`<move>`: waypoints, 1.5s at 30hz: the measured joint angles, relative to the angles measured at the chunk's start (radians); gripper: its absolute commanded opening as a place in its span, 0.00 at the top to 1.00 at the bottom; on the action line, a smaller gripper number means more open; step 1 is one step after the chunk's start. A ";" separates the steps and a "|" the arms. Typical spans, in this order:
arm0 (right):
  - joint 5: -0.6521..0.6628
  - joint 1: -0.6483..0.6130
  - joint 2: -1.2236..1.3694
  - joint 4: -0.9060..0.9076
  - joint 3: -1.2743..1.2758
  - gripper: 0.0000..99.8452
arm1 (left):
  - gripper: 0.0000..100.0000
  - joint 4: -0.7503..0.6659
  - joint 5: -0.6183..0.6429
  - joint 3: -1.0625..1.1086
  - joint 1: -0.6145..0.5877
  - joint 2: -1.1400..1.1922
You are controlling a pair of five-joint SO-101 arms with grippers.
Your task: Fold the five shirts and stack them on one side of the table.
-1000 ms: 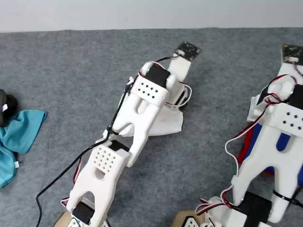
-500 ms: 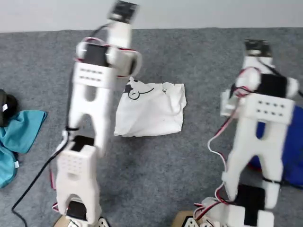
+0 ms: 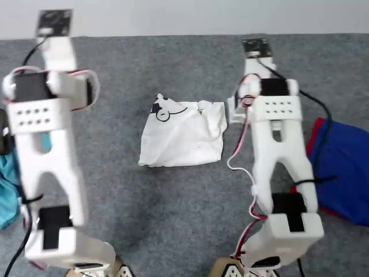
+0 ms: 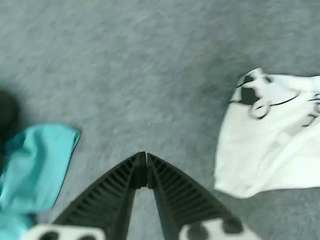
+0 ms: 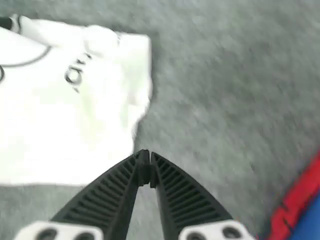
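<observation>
A white shirt (image 3: 183, 135) with a black print lies folded on the grey table (image 3: 190, 219), midway between my two arms. In the left wrist view my left gripper (image 4: 145, 165) is shut and holds nothing; it hangs over bare table between the white shirt (image 4: 272, 132) and a teal shirt (image 4: 32, 162). My right gripper (image 5: 144, 162) is shut and holds nothing, just off the edge of the white shirt (image 5: 65, 115). A blue shirt with red trim (image 3: 340, 167) lies at the table's right side. The teal shirt (image 3: 6, 184) shows at the left edge, mostly hidden by the left arm.
A black object (image 4: 7, 112) lies beside the teal shirt. Red and blue cloth (image 5: 300, 210) shows at the right wrist view's corner. Bare grey table lies in front of the white shirt and along the far edge.
The left arm has swung left, off the white shirt, towards the teal shirt. The right arm has swung left to the white shirt's edge, uncovering the blue shirt.
</observation>
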 measured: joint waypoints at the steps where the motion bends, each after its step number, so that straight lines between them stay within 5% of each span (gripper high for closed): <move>1: 0.000 -0.011 0.020 -0.028 0.000 0.99 | 1.00 0.000 -0.003 0.034 -0.023 -0.026; 7: 0.000 -0.052 0.120 -0.147 0.000 0.85 | 1.00 -0.018 -0.005 0.213 -0.146 -0.127; 25: -0.129 -0.112 0.486 -0.018 -0.414 0.87 | 1.00 -0.143 -0.074 0.462 -0.213 -0.230; 30: -0.129 -0.132 0.520 0.011 -0.448 0.88 | 1.00 -0.144 -0.074 0.462 -0.213 -0.232; 34: -0.129 -0.127 0.531 0.020 -0.450 1.00 | 1.00 -0.144 -0.074 0.462 -0.213 -0.232; 45: -0.002 -0.129 0.531 0.012 -0.549 0.99 | 1.00 -0.144 -0.074 0.466 -0.213 -0.232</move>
